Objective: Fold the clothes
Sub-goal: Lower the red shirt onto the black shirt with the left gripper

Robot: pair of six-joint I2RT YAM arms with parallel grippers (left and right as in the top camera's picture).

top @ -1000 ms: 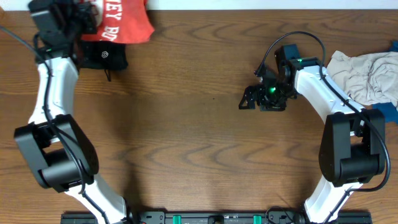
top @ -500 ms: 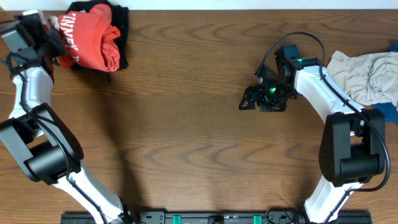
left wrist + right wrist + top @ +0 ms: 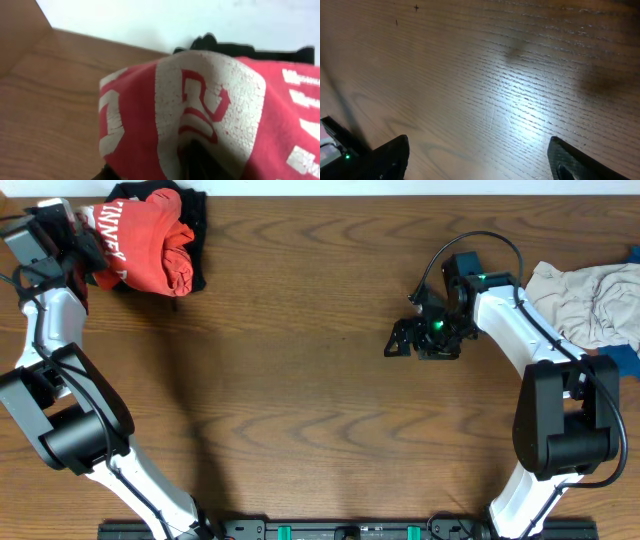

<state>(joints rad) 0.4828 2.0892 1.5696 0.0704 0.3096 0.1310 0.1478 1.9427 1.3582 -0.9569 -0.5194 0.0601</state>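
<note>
Red shirt (image 3: 150, 245) swung leftward, bunched, lettering sideways; left tool (image 3: 85, 242) grip unclear; right tool (image 3: 479, 162) wide, empty.

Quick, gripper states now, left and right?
Left gripper: cannot be told, fingers partly hidden by the red T-shirt.
Right gripper: open, holding nothing.

T-shirt (image 3: 150, 242) far-left table (image 3: 320, 400) corner, atop another garment (image 3: 198, 220); garment pile (image 3: 590, 300) right edge.
</note>
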